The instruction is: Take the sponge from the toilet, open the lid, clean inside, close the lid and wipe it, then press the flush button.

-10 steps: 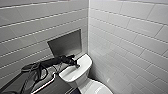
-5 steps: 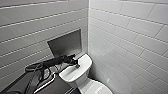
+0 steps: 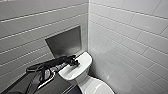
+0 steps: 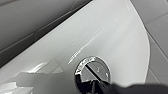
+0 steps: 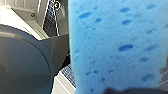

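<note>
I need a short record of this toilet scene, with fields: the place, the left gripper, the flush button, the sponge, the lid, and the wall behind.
place: tiled corner with the toilet
left gripper: over the tank top, right at the flush button
flush button: round, chrome, set into the white tank cover
sponge: blue, porous, close in front of the right wrist camera, apparently held off the floor
lid: white, appears to be down
wall: grey metal panel behind the tank
</note>
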### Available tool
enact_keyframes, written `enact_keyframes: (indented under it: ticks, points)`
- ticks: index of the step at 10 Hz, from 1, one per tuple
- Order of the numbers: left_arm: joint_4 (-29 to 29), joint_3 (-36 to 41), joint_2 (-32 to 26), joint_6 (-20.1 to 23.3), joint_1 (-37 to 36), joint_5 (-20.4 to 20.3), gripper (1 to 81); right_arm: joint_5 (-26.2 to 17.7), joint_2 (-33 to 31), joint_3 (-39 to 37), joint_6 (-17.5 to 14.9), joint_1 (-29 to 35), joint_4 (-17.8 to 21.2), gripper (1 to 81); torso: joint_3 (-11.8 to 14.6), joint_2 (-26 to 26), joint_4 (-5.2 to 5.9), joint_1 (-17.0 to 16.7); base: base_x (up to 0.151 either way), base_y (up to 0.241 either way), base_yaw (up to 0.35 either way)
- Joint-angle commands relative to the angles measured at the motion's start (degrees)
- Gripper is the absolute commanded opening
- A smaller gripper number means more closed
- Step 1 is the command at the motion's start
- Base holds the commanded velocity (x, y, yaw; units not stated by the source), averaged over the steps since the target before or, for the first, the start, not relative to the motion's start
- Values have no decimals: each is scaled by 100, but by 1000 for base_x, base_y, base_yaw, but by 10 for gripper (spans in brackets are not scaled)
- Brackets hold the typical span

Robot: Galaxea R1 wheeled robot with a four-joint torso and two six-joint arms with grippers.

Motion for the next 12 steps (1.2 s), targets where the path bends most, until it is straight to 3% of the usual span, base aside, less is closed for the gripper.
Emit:
enact_keyframes:
  ticks: [1,5,9,12]
  points:
    - [121,-32,77,9,-835,75,10,-492,-75,187,1,-12,79,10,0,0,0,0,0,0,0]
    - [508,-463,350,9,-537,66,10,-491,-32,161,1,-30,62,10,-2,0,0,0,0,0,0]
    - [465,-446,350,0,-649,84,10,-492,39,108,-8,-38,44,10,0,-2,0,-4,0,0,0]
    - [107,507,-121,-26,-1133,119,10,-492,74,64,-8,-39,44,10,0,-2,0,-4,0,0,0]
